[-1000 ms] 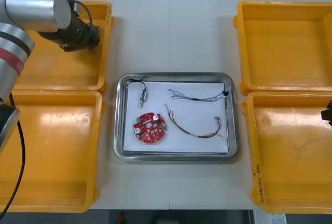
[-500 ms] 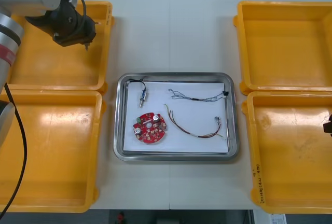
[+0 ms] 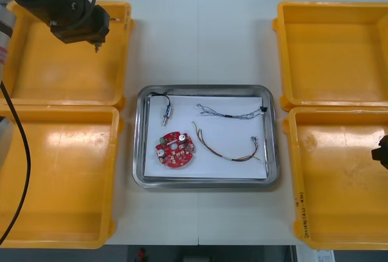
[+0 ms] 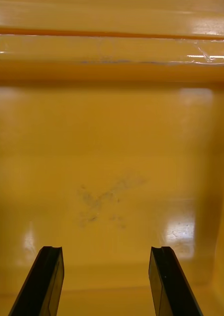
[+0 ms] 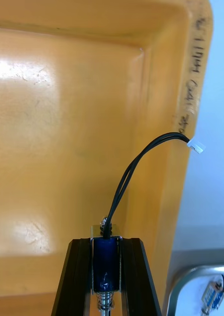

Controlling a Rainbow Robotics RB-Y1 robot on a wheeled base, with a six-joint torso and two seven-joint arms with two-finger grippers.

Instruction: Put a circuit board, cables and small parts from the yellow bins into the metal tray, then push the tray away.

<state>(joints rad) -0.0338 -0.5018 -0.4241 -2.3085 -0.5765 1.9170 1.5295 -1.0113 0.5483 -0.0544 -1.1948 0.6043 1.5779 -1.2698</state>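
**Left arm: lifting a second small part out of the upper-left bin**

The left gripper [image 3: 93,40] hung over the yellow bin [image 3: 60,83] in the upper left of the front view. Its fingers [image 5: 76,276] were clamped on a small metal part [image 5: 105,264] with a blue body. The part's black leads [image 5: 136,170] arched up to a white connector [image 5: 196,145]. The right gripper [image 4: 106,252] waited at the right edge, fingers spread and holding nothing, over the lower-right bin [image 3: 339,213].

The metal tray [image 3: 206,90] at frame centre held the circuit board [image 3: 174,150], a like part [image 3: 165,111], the blue and white cable [image 3: 233,114] and the red and yellow cable [image 3: 227,150].

Our judgement on the carry:
- Lift until part and leads clear the bin wall before moving toward the tray.
- Watch the loose connector, which could catch the rim.
- Set down on bare white liner, away from the board and cables, and release low.

Against one second earlier, the silver arm link had swung up out of the upper-left corner. The gripper had turned from pointing right to pointing down the frame, with little travel. The right gripper had sunk slightly along the right edge. The tray contents had not moved.
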